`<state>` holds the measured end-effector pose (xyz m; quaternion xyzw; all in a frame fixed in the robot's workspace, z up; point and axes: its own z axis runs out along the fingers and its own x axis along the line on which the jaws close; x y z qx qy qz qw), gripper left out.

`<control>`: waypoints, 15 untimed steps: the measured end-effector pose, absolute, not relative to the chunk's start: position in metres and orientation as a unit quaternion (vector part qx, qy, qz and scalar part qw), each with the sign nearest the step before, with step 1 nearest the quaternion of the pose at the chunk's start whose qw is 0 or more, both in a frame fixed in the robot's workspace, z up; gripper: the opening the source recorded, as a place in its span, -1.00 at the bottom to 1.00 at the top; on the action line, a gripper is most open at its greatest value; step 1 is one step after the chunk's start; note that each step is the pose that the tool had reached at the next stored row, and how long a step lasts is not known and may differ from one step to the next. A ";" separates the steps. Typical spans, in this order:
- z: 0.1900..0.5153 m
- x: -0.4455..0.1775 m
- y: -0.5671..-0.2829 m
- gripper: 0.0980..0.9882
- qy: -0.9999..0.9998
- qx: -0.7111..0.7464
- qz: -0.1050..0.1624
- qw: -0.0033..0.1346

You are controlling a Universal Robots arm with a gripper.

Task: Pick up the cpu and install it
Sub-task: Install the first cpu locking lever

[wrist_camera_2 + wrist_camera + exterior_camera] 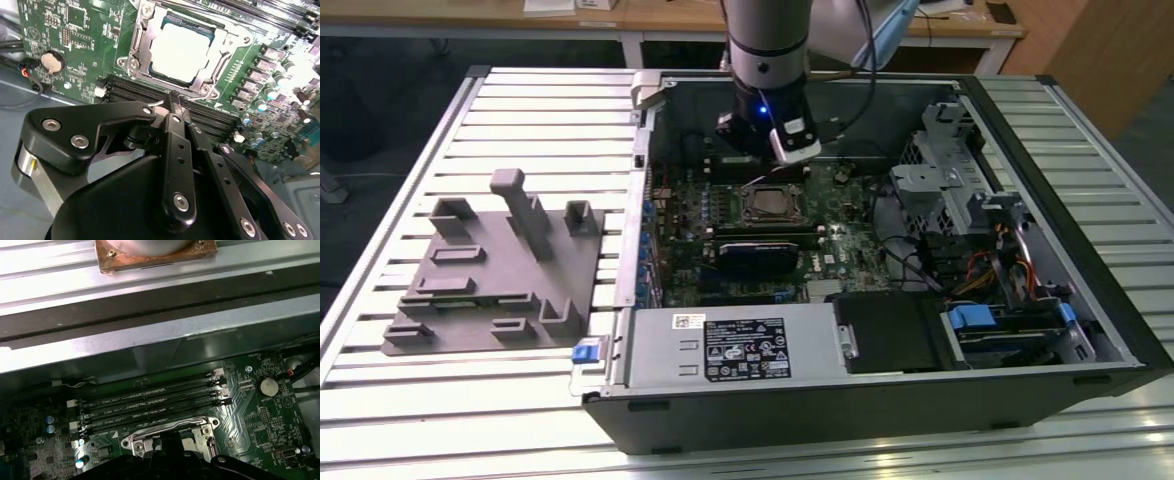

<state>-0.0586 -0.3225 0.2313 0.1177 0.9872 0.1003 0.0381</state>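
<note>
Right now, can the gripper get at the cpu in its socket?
Probably, from above: the gripper hangs just short of the metal socket frame, and nothing covers the cpu top. The frame hugs its edges, so gripping its sides looks doubtful.

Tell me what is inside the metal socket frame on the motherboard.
The cpu lies flat inside the socket frame, its silvery top showing. The frame's bars overlap its edges, and whatever lies beneath the cpu is hidden.

Silvery-white cpu [181,52], thin dark rim. Green motherboard [75,50] with fine pale tracing. Black end effector [174,100], silver screws. Grey fixture [494,270]. Pale metal desk [400,430], striped with grooves. Black case [854,415]; blue clips [970,320].
</note>
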 end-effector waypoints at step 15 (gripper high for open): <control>0.223 -0.058 -0.321 -0.98 0.981 0.141 0.125 0.051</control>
